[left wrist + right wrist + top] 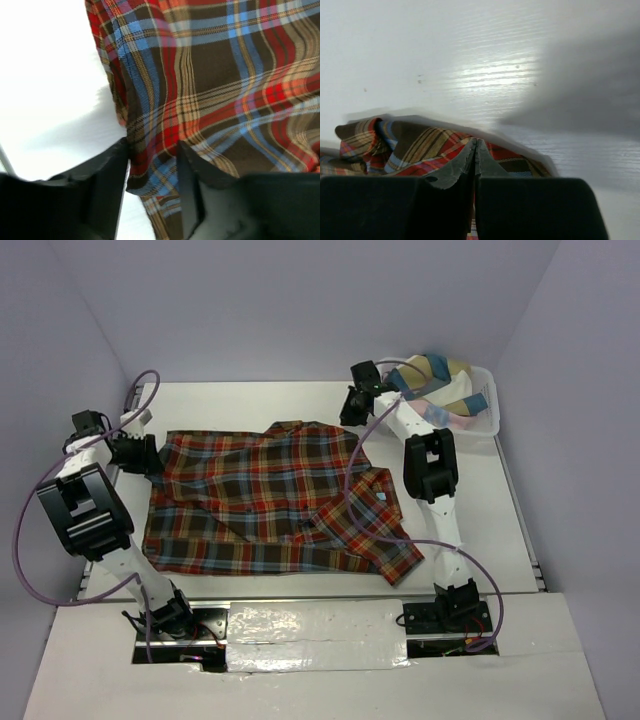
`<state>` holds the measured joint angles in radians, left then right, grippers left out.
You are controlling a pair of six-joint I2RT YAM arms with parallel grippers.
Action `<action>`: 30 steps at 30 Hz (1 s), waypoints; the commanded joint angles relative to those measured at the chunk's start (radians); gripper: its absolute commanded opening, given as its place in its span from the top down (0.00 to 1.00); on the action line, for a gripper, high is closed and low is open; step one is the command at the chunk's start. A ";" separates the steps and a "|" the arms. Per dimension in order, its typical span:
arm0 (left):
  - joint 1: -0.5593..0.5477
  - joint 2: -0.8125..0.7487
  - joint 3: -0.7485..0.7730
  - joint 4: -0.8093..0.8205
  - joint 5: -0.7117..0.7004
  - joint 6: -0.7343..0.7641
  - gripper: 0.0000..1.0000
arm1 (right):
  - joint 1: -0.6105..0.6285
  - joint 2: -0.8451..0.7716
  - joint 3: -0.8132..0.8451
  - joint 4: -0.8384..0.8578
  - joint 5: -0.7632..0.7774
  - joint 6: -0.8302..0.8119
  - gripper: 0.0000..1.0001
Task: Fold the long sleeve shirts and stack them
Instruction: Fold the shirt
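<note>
The long sleeve shirt (260, 500), in red-orange, brown and blue plaid, lies spread flat on the white table with its collar at the far edge and its right sleeve folded across the front. My left gripper (140, 455) is at the shirt's far left edge. In the left wrist view the shirt (225, 75) has a folded edge running between the parted fingers of the left gripper (152, 150). My right gripper (352, 410) is at the shirt's far right corner. In the right wrist view the right gripper (476, 142) is pinched shut with the shirt (410, 145) lying beneath its tips.
A white basket (487, 423) holding pale folded clothes stands at the far right corner, just behind the right arm. Grey walls enclose the table on three sides. The table's raised front edge (310, 625) runs between the arm bases.
</note>
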<state>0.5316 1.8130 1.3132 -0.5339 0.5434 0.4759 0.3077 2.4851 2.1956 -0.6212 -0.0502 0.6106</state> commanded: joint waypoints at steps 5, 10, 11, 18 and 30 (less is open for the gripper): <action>0.033 0.013 0.095 0.038 -0.040 -0.072 0.34 | 0.045 -0.166 -0.042 0.132 -0.108 -0.078 0.78; 0.048 -0.009 0.167 -0.011 -0.031 -0.036 0.28 | 0.082 -0.280 -0.082 0.129 -0.148 -0.132 0.55; 0.050 -0.017 0.181 -0.021 -0.033 -0.027 0.27 | 0.085 -0.308 -0.130 0.142 -0.154 -0.137 0.53; 0.085 -0.009 0.100 -0.172 -0.008 0.237 0.62 | 0.122 -0.543 -0.443 0.209 -0.185 -0.184 0.49; 0.077 0.095 0.032 -0.122 0.038 0.665 0.33 | 0.139 -0.871 -0.933 0.310 -0.148 -0.152 0.47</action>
<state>0.6102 1.8362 1.2629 -0.6628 0.5560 1.0901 0.4393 1.7088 1.3048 -0.3969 -0.2157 0.4492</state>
